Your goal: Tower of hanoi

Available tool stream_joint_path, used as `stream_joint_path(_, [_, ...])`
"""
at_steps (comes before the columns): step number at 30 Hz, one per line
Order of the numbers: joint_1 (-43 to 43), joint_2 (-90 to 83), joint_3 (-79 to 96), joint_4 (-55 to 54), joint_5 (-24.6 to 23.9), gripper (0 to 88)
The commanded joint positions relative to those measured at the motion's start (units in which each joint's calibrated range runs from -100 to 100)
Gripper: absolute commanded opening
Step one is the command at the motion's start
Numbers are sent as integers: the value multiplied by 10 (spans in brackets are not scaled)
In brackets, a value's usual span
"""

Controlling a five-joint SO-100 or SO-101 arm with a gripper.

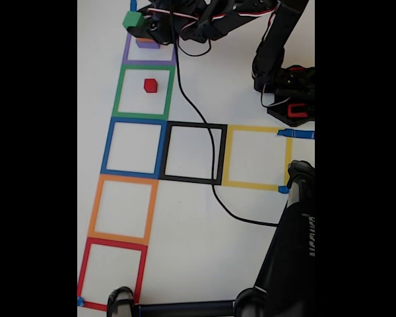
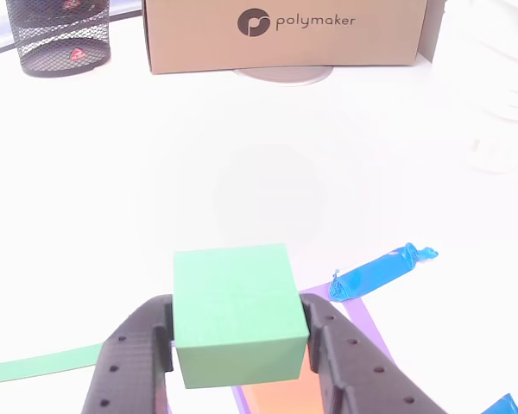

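Our pincer (image 2: pixel 237 345) is clamped on the green cube (image 2: pixel 235 310), one black finger (image 2: pixel 129 362) pressed to each side of it in the other view, the cube held level between them. Just under and behind the cube in that view we see an orange surface (image 2: pixel 281 392) and a strip of purple tape (image 2: pixel 367 323), with a crumpled blue tape scrap (image 2: pixel 380 269) lying beside the purple strip. In the fixed view the green cube (image 1: pixel 132 19) sits at the tip of the arm (image 1: pixel 204 20), near the top left, just beyond the top edge of the purple tape square (image 1: pixel 149 61); inside that square, partly hidden by the arm, we can make out an orange cube on a purple cube (image 1: pixel 147 43). The red cube (image 1: pixel 150 85) rests alone inside the green tape square (image 1: pixel 144 92), the next square down. Below it come the blue tape square (image 1: pixel 133 147), orange tape square (image 1: pixel 122 209) and red tape square (image 1: pixel 112 274), with the black tape square (image 1: pixel 193 152) and yellow tape square (image 1: pixel 257 158) branching right from the blue one. Farther off in the other view a cardboard box (image 2: pixel 285 34) reads "polymaker" beside a round logo, and a black mesh basket (image 2: pixel 59 36) stands to its left.
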Motion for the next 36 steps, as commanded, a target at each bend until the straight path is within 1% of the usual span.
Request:
stream_joint_path(1, [-18, -118, -97, 225, 0, 50])
stream_joint_path(5, [-38, -167, -237, 470, 0, 47])
stream_joint_path(8, [-59, -172, -386, 657, 0, 46])
stream_joint_path(10, [-71, -169, -480, 761, 0, 46])
stream_joint_path(12, [-82, -163, -565, 855, 0, 46])
stream_joint_path(16, [-114, -147, -700, 985, 0, 44])
stream_joint_path(23, [-178, -147, -817, 1100, 0, 40])
stream_joint_path(30, [-281, -159, -816, 1095, 0, 39])
stream_joint_path(36, [-369, -173, -773, 1049, 0, 39])
